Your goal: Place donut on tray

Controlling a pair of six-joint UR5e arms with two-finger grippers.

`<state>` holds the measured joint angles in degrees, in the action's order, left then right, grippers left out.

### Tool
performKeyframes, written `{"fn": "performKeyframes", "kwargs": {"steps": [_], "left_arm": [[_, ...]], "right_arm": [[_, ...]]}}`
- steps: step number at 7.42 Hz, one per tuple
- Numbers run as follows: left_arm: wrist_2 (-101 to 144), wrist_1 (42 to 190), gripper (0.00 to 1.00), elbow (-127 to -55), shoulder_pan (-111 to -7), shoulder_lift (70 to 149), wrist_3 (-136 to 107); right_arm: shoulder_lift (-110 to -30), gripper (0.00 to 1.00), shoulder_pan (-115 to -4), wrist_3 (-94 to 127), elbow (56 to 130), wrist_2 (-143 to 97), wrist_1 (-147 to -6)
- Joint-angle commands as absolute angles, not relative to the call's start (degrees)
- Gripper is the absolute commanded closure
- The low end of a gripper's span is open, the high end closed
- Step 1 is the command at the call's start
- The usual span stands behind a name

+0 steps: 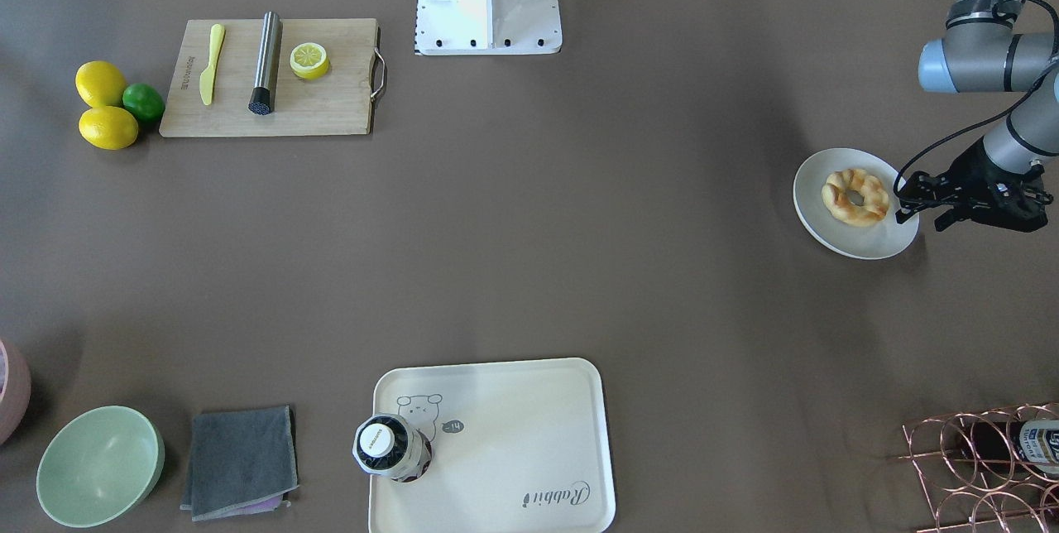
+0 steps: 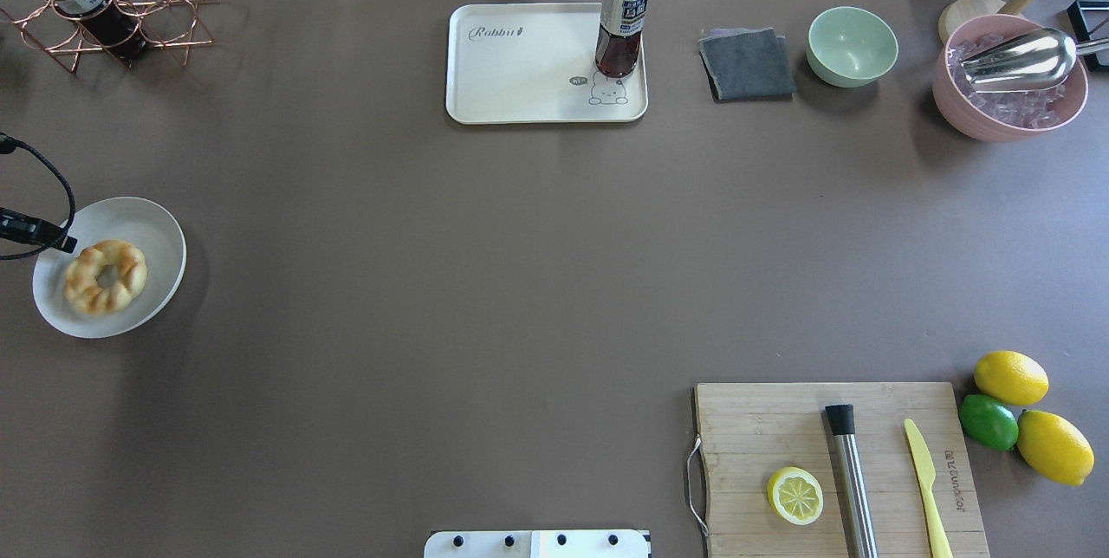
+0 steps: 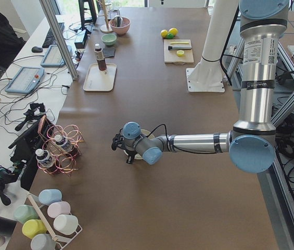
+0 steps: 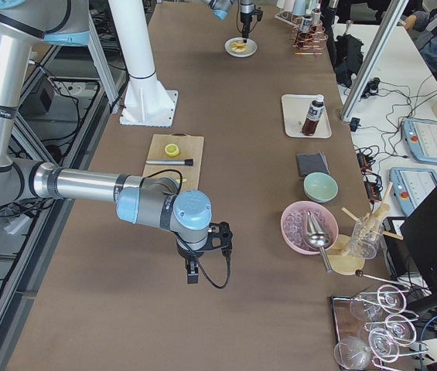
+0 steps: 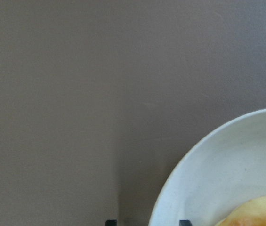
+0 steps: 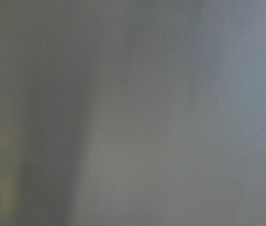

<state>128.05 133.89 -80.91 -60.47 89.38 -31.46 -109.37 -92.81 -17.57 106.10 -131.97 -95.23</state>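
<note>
You'll find the donut (image 1: 856, 197) on the round white plate (image 1: 869, 245), well apart from the tray (image 1: 513, 434). The left gripper (image 1: 904, 202) has its fingers spread and empty at the plate's rim. The right gripper (image 4: 192, 272) fingers stand wide open.

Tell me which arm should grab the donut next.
Left. The left gripper, open, hovers at the edge of the plate holding the donut; the right gripper hangs far off, past the cutting board.

The left gripper (image 2: 54, 238) shows only two dark fingertips, over the rim of a white plate (image 2: 156, 229). The donut (image 2: 106, 276) lies on that plate just beside the fingertips. The tray (image 2: 520, 73), holding a bottle (image 2: 621, 16), sits well apart from it.
</note>
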Motion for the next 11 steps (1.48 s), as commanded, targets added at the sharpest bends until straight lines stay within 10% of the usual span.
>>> {"fn": "performKeyframes", "kwargs": {"steps": [1, 11], "left_arm": [[128.23, 133.95, 1.00, -81.73, -59.77, 89.47, -34.80], [128.38, 129.64, 1.00, -74.55, -56.54, 121.60, -87.03]], "right_arm": [[-109.25, 0.01, -92.81, -17.49, 106.35, -132.19, -95.19], [-109.07, 0.01, -92.81, -17.49, 107.31, -132.28, -95.27]]}}
